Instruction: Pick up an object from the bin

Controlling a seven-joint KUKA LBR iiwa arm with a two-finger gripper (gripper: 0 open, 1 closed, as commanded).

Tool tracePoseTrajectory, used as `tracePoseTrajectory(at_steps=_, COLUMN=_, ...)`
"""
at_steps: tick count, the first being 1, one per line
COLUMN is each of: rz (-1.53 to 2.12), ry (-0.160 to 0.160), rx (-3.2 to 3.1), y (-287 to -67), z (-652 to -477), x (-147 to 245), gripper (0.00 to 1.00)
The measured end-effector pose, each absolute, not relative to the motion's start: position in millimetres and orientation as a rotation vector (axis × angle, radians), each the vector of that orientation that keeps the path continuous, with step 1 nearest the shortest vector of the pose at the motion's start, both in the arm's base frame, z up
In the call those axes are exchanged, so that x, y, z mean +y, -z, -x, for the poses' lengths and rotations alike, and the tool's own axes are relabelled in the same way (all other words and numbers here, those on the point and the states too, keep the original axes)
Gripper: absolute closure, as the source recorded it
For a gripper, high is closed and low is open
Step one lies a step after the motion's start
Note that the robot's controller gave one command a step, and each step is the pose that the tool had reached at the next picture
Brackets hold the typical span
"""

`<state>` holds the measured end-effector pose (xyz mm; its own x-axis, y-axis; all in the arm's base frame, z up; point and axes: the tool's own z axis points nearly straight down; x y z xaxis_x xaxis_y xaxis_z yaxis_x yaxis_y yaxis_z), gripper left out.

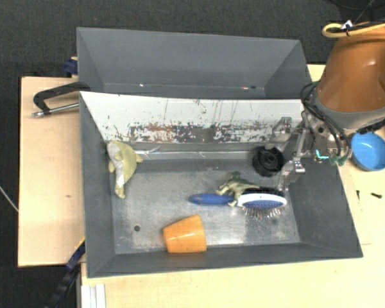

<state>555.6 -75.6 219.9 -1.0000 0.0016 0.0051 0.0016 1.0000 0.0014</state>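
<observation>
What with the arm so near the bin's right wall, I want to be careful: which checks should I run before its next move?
1. End effector is over the bin's right side: ok.
2. Nearest things are known, the black round thing to its left in the view and the blue-handled brush just below it: ok.
3. Small greenish toy lies against the brush, so the brush is not isolated: not ok.
4. Clearance from the bin's right wall: cannot tell.
5. Orange cup lies well apart from the end effector: ok.
</observation>
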Motion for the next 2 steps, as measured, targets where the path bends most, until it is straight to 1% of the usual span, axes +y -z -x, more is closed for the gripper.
tracePoseTrajectory(at_steps=1, rz=-0.222, ry=0.002, rx=-3.125, y=-97.4, z=-560.3, x=-87.5, gripper=0.0)
tracePoseTrajectory(at_steps=2, rz=-0.224, ry=0.0, rx=-3.139, y=-103.7, z=-564.0, x=-86.9, gripper=1.0)
